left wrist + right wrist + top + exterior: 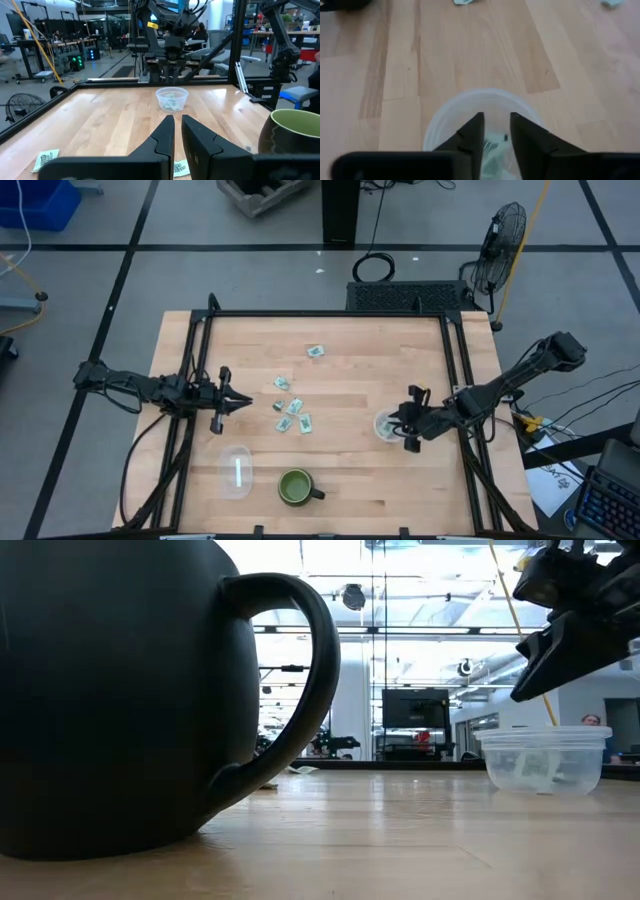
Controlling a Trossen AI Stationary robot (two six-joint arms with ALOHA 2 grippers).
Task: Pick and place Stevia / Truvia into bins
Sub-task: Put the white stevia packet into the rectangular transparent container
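Note:
Several pale green and white Stevia packets lie flat on the wood mid-table, one farther off. One clear cup stands at the right with packets inside. A second clear cup sits near the front left. My right gripper hovers just above the right cup, fingers slightly open and empty, clear of its rim. My left gripper is shut, high over the table left of the packets, pointing toward them and the far cup.
A dark green mug with a handle stands near the front edge, between the two cups; it fills the left of the low view. Black frame rails run along both table sides. Bare wood lies between the packets and the right cup.

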